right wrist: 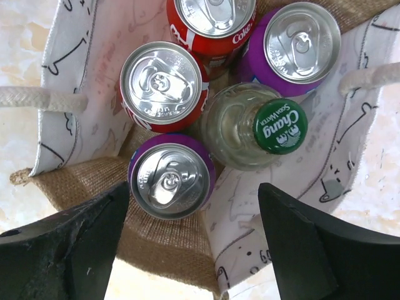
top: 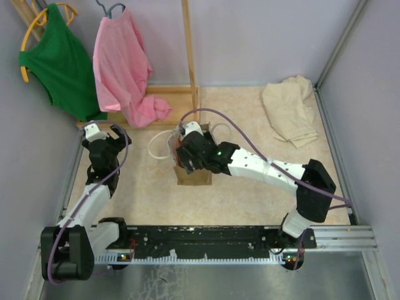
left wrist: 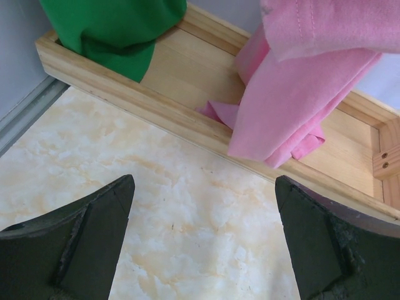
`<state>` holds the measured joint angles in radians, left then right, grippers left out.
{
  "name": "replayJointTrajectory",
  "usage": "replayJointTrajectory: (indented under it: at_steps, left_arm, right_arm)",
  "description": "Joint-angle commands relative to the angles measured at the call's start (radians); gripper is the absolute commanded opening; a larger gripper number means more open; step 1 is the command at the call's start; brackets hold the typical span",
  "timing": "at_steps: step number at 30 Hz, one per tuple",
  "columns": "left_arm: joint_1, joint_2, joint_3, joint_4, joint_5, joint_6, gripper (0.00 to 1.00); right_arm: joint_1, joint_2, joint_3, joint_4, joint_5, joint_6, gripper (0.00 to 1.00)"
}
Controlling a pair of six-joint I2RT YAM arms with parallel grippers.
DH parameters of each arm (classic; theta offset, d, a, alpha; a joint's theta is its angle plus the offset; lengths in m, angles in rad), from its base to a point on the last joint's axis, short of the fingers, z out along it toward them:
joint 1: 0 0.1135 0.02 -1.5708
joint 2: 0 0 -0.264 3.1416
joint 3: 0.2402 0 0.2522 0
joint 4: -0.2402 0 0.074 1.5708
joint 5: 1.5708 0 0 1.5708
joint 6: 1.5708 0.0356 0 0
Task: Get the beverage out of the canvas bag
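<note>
The canvas bag [top: 195, 176] stands mid-table, tan-brown with white loop handles [top: 156, 150]; its burlap rim and printed white lining show in the right wrist view [right wrist: 169, 244]. Inside stand two purple cans [right wrist: 170, 181] [right wrist: 299, 45], two red cans [right wrist: 164, 84] [right wrist: 212, 15] and a clear glass bottle with a green cap [right wrist: 278, 127]. My right gripper [right wrist: 195, 234] hangs open just above the bag's near edge, close to the nearer purple can, holding nothing; in the top view it covers the bag's mouth [top: 187, 153]. My left gripper [left wrist: 203, 240] is open and empty over bare table at the left [top: 112, 136].
A wooden rack base [left wrist: 187, 112] with a hanging pink shirt [top: 122, 65] and green shirt [top: 56, 59] stands at the back left, just ahead of my left gripper. A beige cloth [top: 289, 109] lies at the back right. Walls close in both sides.
</note>
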<state>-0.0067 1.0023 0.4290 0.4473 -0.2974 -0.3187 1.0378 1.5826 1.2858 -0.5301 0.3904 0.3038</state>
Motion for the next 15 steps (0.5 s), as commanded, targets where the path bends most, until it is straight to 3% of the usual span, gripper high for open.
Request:
replayJointTrajectory:
  at_steps: [1, 15]
  left_arm:
    - [-0.001, -0.003, 0.002, 0.031, 0.022, -0.009, 1.00]
    - [-0.001, 0.011, -0.014, 0.043, 0.029, -0.016, 1.00]
  right_arm:
    - [0.001, 0.040, 0.095, -0.034, -0.016, 0.052, 0.85]
    - [0.009, 0.114, 0.069, -0.125, -0.096, 0.129, 0.91]
